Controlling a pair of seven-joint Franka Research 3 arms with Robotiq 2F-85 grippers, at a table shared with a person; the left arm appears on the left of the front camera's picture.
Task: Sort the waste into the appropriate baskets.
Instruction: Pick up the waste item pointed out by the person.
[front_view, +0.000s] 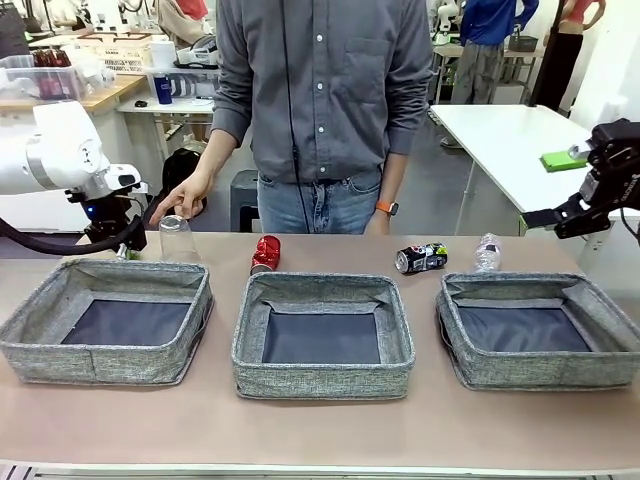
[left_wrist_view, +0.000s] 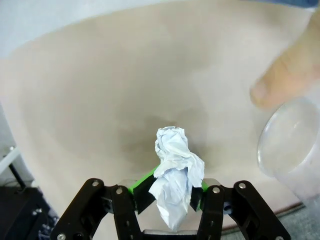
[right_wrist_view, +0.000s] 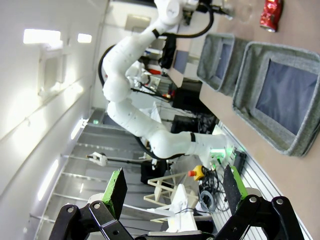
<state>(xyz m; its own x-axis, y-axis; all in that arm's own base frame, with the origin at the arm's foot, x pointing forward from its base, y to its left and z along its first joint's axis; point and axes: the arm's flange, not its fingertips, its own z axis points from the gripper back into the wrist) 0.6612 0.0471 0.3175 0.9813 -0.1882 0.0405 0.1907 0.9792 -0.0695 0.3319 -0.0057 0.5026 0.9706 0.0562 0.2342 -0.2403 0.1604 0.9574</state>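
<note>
Behind the far wall of the left basket, the left gripper was pinched tight on the crumpled white paper ball, which stuck up between its green pads over the tan table. Just beside it stood the clear plastic cup, with the fingertips of the person's hand at its top. Farther along the table's far strip, the red drink can lay behind the middle basket. The crushed dark printed can lay on its side between the middle and right baskets. The clear plastic bottle stood behind the right basket. All three baskets showed bare dark bottoms. At the far right, the right gripper hung raised beyond the table's end, its jaws spread wide and gripping nothing.
</note>
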